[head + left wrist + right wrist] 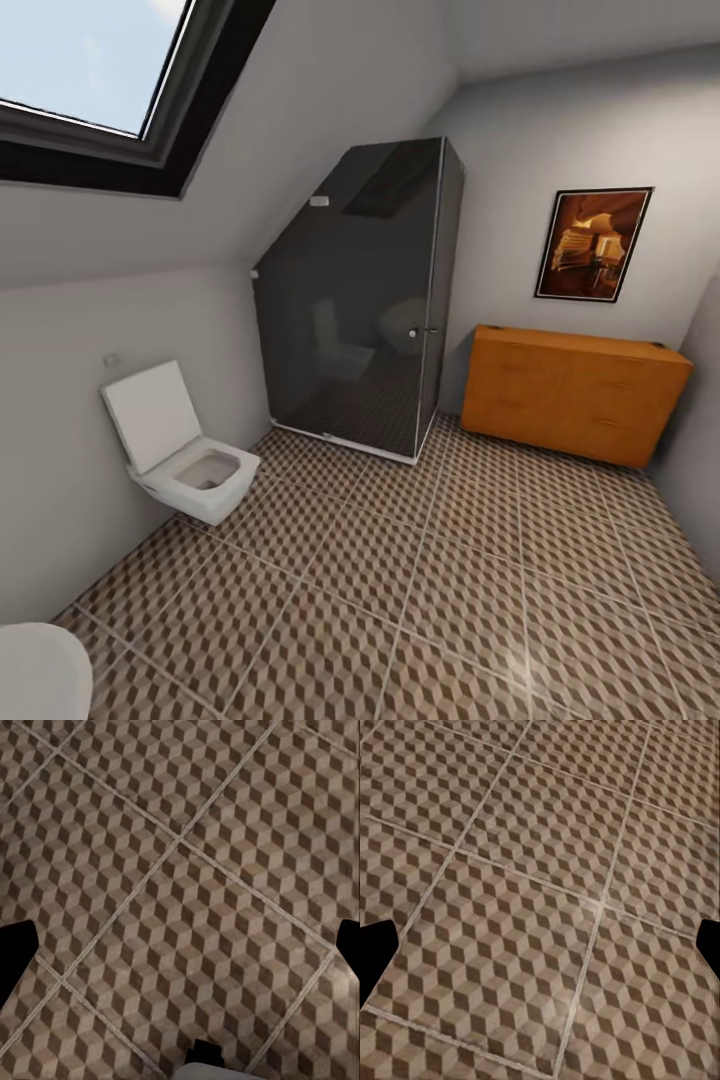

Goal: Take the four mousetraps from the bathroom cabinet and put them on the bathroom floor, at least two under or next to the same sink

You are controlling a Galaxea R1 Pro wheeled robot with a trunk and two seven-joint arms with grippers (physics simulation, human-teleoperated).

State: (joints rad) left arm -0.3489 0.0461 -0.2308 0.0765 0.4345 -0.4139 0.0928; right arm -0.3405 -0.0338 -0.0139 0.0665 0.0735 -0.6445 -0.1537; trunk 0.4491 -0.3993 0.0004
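Ahead of us, the cabinet (575, 405) stands on the bathroom floor (450, 590) against the far wall, under a picture (594, 244). A shower stall (365, 300) sits to its left, and a toilet (180, 450) hangs farther left.

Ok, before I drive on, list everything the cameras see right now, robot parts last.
cabinet: one, orange-brown, against the far wall at right, drawers shut
framed picture: one, dark frame, amber image, on the wall above the cabinet
shower enclosure: one, dark glass, far corner
toilet: one, white, lid up, left wall
skylight: one, black frame, sloped ceiling upper left
bathroom floor: brown-and-beige cube tiles
left end effector: dark fingertips wide apart, over bare tiles
right end effector: same, over bare tiles
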